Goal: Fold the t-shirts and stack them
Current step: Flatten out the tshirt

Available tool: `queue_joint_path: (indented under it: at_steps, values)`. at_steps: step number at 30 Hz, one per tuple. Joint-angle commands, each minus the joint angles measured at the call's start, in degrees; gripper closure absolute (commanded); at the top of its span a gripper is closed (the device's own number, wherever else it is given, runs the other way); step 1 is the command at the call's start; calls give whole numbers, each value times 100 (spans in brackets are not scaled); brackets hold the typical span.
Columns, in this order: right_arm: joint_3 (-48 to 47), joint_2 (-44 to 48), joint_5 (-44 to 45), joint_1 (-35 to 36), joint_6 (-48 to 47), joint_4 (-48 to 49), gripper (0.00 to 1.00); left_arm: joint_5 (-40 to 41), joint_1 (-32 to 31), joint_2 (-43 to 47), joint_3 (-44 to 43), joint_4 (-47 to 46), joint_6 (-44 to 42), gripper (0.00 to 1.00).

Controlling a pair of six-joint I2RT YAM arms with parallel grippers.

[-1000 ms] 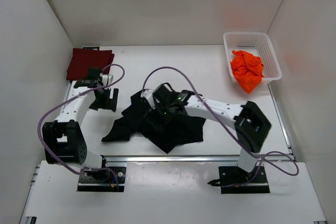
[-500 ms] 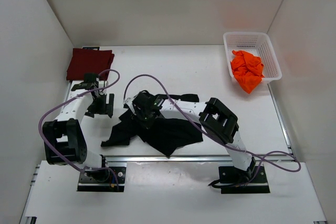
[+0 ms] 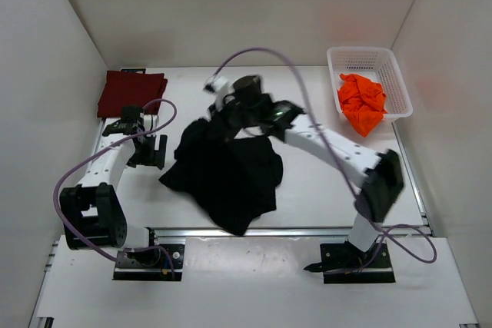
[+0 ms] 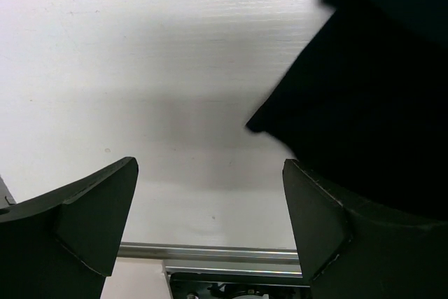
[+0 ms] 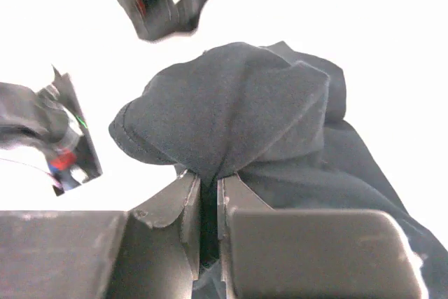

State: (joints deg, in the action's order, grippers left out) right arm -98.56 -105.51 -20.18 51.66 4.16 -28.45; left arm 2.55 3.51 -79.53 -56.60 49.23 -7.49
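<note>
My right gripper (image 3: 224,117) is shut on a bunched fold of the black t-shirt (image 3: 227,174) and holds it lifted over the table's middle. The cloth hangs down and spreads toward the front edge. In the right wrist view the fold (image 5: 231,110) is pinched between the nearly closed fingers (image 5: 208,187). My left gripper (image 3: 148,153) stands open just left of the shirt, with nothing between its fingers (image 4: 210,222); a shirt edge (image 4: 371,82) hangs at its upper right. The maroon t-shirt (image 3: 129,91) lies folded at the back left. The orange t-shirt (image 3: 361,101) is crumpled in the basket.
The white mesh basket (image 3: 369,57) stands at the back right corner. White walls close the table in on three sides. A metal rail (image 3: 284,230) runs along the front edge. Purple cables loop above both arms.
My right gripper closed on the black t-shirt and then swung up and toward the back, lifting the cloth off the table. The left arm barely moved.
</note>
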Motion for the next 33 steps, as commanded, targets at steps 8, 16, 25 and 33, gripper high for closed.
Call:
queue_joint_path:
  at_steps: [8, 16, 25, 33]
  values:
    - [736, 640, -179, -3636, 1782, 712, 25, -166, -218, -774, -1502, 34, -244, 5]
    - [-1074, -52, 1806, -2716, 525, -2061, 1, -852, -720, -785, -1673, 254, -368, 4]
    - [3438, 2605, 1192, -2100, 1893, -635, 1, -302, -1791, -678, -222, -18, -350, 2]
    - [4178, 2264, 834, -1246, 2930, -349, 0, 334, -2073, -1266, 79, -563, -227, 11]
